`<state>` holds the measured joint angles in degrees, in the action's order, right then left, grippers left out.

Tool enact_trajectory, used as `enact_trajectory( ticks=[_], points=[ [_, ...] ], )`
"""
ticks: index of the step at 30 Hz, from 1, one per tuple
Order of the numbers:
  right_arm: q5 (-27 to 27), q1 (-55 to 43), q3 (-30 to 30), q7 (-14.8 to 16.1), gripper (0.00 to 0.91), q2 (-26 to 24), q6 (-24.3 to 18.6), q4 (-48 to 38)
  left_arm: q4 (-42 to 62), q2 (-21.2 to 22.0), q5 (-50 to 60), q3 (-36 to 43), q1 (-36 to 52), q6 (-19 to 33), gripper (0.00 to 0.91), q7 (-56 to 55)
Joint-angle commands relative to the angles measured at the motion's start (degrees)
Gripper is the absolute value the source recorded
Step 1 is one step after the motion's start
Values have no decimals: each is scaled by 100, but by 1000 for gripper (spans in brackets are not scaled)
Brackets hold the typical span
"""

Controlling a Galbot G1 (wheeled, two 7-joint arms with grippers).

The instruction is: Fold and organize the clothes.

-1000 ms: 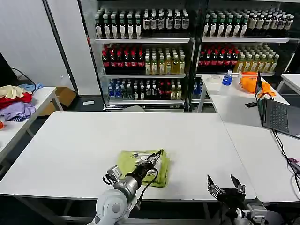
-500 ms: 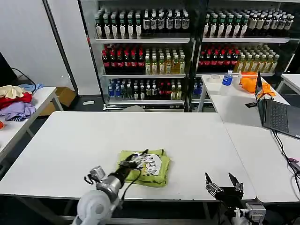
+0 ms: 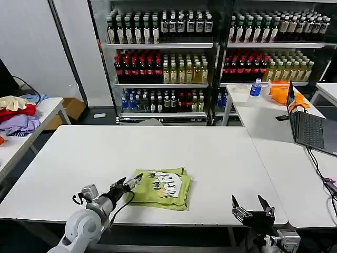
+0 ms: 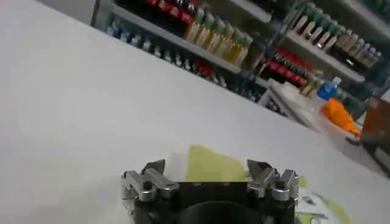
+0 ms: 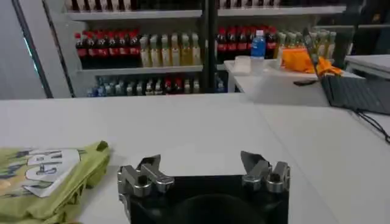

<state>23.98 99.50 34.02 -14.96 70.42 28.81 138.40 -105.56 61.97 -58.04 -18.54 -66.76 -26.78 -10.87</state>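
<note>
The lime T-shirt lies folded into a small rectangle near the table's front edge, its white print facing up. It also shows in the right wrist view and past the left fingers. My left gripper hovers open just off the shirt's left edge, holding nothing. In its own view the left gripper has its jaws spread wide. My right gripper hangs open at the table's front right edge, well clear of the shirt; the right wrist view shows this gripper empty.
The white table stretches wide behind the shirt. A second table at the right carries a laptop, an orange cloth and a bottle. A pile of red, purple and cream clothes sits at far left. Drink shelves stand behind.
My left gripper has drawn back leftward off the shirt, which now lies uncovered with its print showing. The right gripper has hardly moved.
</note>
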Motion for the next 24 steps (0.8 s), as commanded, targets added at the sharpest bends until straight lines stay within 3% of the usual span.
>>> enact_trajectory(
  ticks=[1,13,15,16,19,24],
  points=[
    [-6,51,17,1,907,12,-2,33,298,-32,-118,24,42,-386,907,324],
    [-28,179,40,0,907,-3,10,182,504,213,-387,107,130,-445,907,379],
    [-34,200,35,-2,907,12,17,221,438,224,-613,80,97,-475,595,356],
    [-40,212,32,-2,907,21,19,235,389,225,-637,71,78,-468,312,361],
    [-84,258,18,0,907,42,17,259,356,245,-741,66,32,-423,20,384],
    [-134,383,31,3,907,71,9,343,494,316,-943,-7,79,-407,20,385]
  ],
)
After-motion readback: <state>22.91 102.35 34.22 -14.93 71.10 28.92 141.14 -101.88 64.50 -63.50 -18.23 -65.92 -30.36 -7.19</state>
